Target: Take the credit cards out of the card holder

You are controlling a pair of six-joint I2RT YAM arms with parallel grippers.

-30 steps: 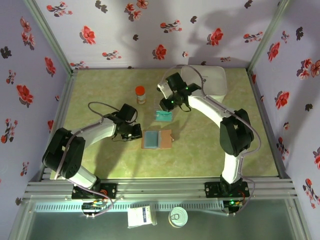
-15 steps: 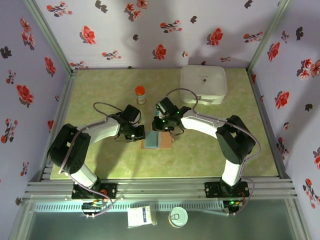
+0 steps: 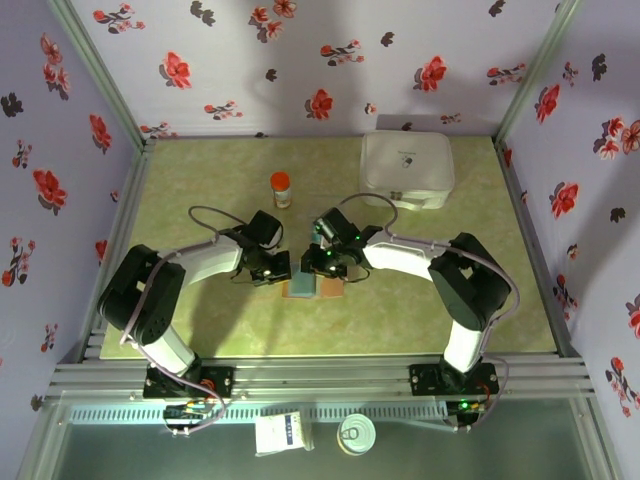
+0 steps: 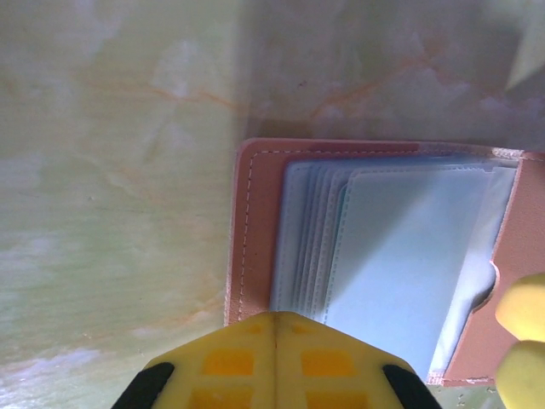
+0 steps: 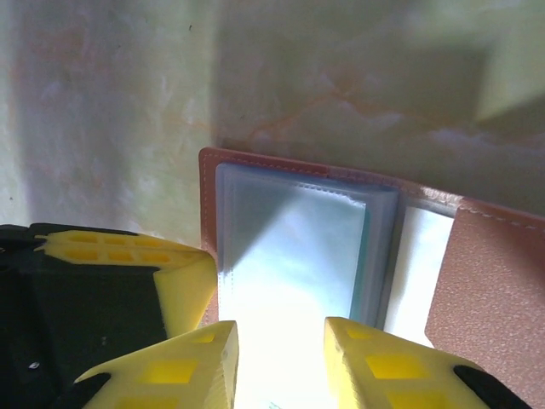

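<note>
- Card holder point(image 3: 312, 288) lies open and flat on the green marbled table point(image 3: 200, 190), in the middle of the near half, between the two grippers.
- From the left wrist we see its brown stitched cover point(image 4: 247, 239) with a fanned stack of pale blue-grey sleeves point(image 4: 400, 256) inside.
- Our left gripper point(image 4: 275, 362) has its yellow fingers pressed together with no gap. They sit at the holder's left edge, over the brown border. From above, we see this gripper point(image 3: 277, 268) just beside the holder's left side.
- Our right gripper point(image 5: 279, 349) has its fingers spread, and the top sleeve point(image 5: 289, 247) shows in the gap between them. We cannot tell whether the pads touch it.
- From above, the right gripper point(image 3: 326, 268) is over the holder's far edge.
- In the right wrist view, one brown flap point(image 5: 485, 281) lies folded out to the right.
- Farther back we see an orange-capped bottle point(image 3: 281, 188) and a white rounded case point(image 3: 405, 170), both well apart from the holder.
</note>
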